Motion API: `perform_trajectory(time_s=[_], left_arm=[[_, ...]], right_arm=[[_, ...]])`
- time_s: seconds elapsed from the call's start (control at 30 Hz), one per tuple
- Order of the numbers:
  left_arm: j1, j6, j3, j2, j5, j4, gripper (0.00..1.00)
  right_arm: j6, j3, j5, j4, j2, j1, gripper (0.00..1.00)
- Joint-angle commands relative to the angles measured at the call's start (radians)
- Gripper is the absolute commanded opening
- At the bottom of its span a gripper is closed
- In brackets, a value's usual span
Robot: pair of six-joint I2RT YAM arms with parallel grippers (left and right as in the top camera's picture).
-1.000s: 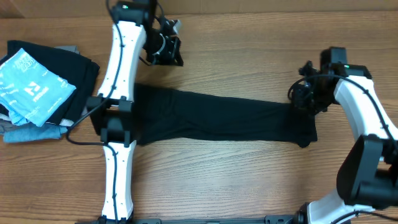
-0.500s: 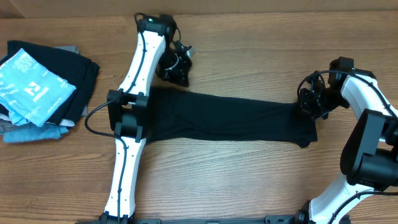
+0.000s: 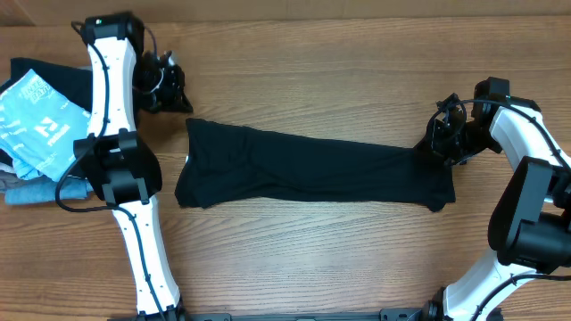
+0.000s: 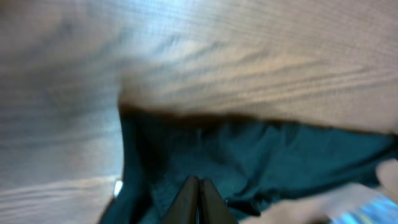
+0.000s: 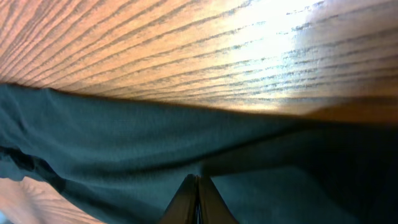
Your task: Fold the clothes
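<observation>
The black T-shirt (image 3: 312, 169) lies stretched in a long band across the middle of the wooden table (image 3: 339, 71); the right gripper (image 3: 442, 143), jaws closed, sits at its right end; the left gripper (image 3: 171, 87), closed and empty, hovers far left beside a light-blue garment (image 3: 40, 125) whose white print is unreadable.

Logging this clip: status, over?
Left pincer shut, off the shirt. Right pincer shut at its right end. Shirt in a long strip. Pile far left, apart from it.

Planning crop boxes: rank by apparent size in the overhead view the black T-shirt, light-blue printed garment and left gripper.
1. black T-shirt, largest by far
2. light-blue printed garment
3. left gripper, smallest, even if it sits nearer the camera
</observation>
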Motion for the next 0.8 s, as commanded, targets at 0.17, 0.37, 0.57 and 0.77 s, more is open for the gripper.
perform_trajectory(time_s=[0.17, 0.37, 0.57, 0.77], left_arm=[[0.064, 0.273, -0.105, -0.006, 0.476, -0.004, 0.04], [0.014, 0.288, -0.111, -0.006, 0.391, -0.004, 0.04], [-0.084, 0.280, -0.119, -0.006, 0.386, -0.004, 0.04], [-0.101, 0.268, -0.223, -0.006, 0.253, -0.004, 0.04]], right_arm=[[-0.010, 0.023, -0.018, 0.034, -0.029, 0.003, 0.04], [-0.010, 0.010, -0.017, 0.044, -0.029, 0.003, 0.04], [-0.010, 0.010, -0.017, 0.045, -0.029, 0.003, 0.04], [-0.010, 0.010, 0.009, 0.044, -0.029, 0.003, 0.04]])
